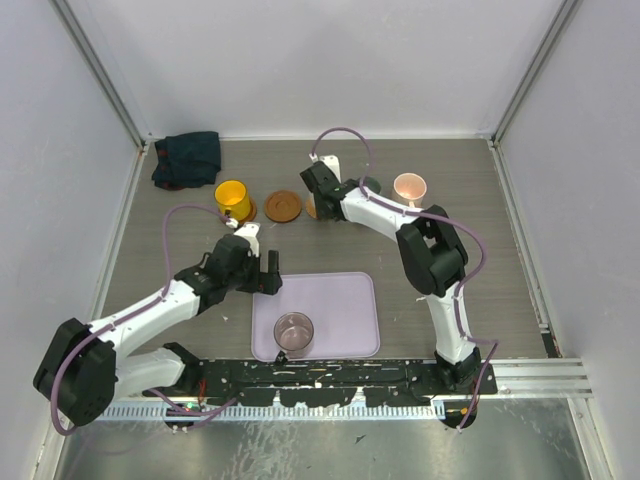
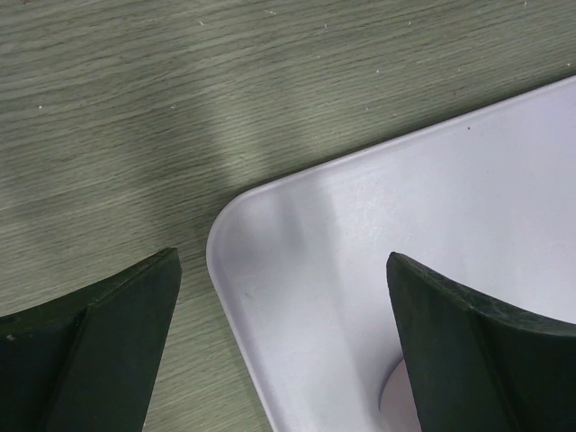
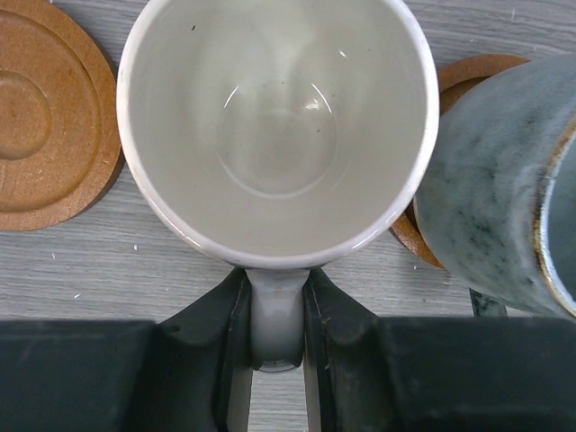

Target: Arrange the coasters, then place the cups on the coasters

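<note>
Pinching the cream-white cup (image 3: pixel 279 135) only by its handle, my right pincer (image 3: pixel 274 301) could let it pivot into the grey-green cup (image 3: pixel 490 198) just beside; my left pincer (image 2: pixel 281 270) gapes wide, empty.

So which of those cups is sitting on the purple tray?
The mauve-purple cup, alone on the lavender tray; the yellow cup and pale pink cup stand farther back on the table.
</note>
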Action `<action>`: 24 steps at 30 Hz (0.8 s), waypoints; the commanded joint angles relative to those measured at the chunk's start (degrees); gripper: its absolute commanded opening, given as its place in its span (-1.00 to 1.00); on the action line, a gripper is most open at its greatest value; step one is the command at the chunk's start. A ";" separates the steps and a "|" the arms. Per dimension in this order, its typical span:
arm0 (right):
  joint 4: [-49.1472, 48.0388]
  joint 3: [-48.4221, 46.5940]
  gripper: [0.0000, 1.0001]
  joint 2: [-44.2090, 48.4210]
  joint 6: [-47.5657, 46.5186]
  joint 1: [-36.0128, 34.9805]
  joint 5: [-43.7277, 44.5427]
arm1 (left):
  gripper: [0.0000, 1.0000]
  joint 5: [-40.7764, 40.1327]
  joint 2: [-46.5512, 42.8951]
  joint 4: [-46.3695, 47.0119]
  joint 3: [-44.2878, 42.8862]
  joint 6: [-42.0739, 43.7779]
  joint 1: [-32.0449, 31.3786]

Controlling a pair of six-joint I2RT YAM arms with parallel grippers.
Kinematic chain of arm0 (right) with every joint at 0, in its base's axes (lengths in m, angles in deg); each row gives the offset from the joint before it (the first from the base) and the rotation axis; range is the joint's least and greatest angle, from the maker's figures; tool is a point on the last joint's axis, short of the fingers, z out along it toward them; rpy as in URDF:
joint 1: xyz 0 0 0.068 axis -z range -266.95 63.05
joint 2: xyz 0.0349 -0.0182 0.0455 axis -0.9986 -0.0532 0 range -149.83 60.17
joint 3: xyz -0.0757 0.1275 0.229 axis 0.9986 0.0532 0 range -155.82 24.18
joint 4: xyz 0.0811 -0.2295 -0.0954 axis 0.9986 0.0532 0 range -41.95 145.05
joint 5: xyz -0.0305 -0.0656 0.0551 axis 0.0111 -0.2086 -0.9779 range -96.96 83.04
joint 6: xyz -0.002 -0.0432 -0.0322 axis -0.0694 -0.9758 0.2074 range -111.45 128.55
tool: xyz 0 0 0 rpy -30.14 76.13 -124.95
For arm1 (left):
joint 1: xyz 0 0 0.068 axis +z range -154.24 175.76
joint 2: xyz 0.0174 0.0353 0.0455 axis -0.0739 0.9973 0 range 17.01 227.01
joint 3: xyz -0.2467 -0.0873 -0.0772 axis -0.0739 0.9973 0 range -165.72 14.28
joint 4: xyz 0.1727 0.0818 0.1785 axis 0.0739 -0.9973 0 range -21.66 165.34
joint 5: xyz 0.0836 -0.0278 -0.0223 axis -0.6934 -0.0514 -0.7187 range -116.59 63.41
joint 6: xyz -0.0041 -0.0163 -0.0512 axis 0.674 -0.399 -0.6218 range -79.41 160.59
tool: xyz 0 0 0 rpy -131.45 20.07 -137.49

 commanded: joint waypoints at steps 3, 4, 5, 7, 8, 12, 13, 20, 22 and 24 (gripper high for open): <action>-5.74 -4.34 -0.98 0.95 0.39 -0.23 0.55 | 0.96 0.36 -0.11 3.47 -1.59 0.17 -0.27; -5.72 -4.33 -0.98 0.86 0.50 -0.23 0.55 | 0.96 0.40 -0.03 3.50 -1.59 0.21 -0.24; -5.72 -4.25 -0.99 0.80 0.62 -0.28 0.55 | 0.96 0.37 0.02 3.51 -1.59 0.22 -0.25; -5.72 -4.31 -0.98 0.81 0.78 -0.30 0.55 | 0.96 0.50 0.26 3.66 -1.50 0.22 -0.25; -5.78 -4.43 -0.99 0.76 0.80 -0.30 0.56 | 0.96 0.56 0.42 3.69 -1.54 0.17 -0.22; -5.84 -4.58 -0.99 0.99 0.76 -0.43 1.00 | 0.96 0.81 0.69 3.92 -1.40 0.13 -0.25; -6.02 -4.60 -0.98 1.06 0.63 -0.53 1.23 | 0.96 0.80 0.67 3.94 -1.41 0.13 -0.18; -6.42 -5.27 -0.99 0.33 -0.58 -1.11 1.66 | 0.96 0.97 0.73 4.14 -1.43 0.02 -0.24; -6.42 -5.28 -0.99 -0.04 -0.46 -1.22 1.54 | 0.96 0.89 0.58 4.12 -1.43 0.03 -0.29; -6.27 -5.28 -0.99 -0.24 -0.29 -1.28 1.53 | 0.96 0.91 0.49 4.00 -1.41 0.03 -0.25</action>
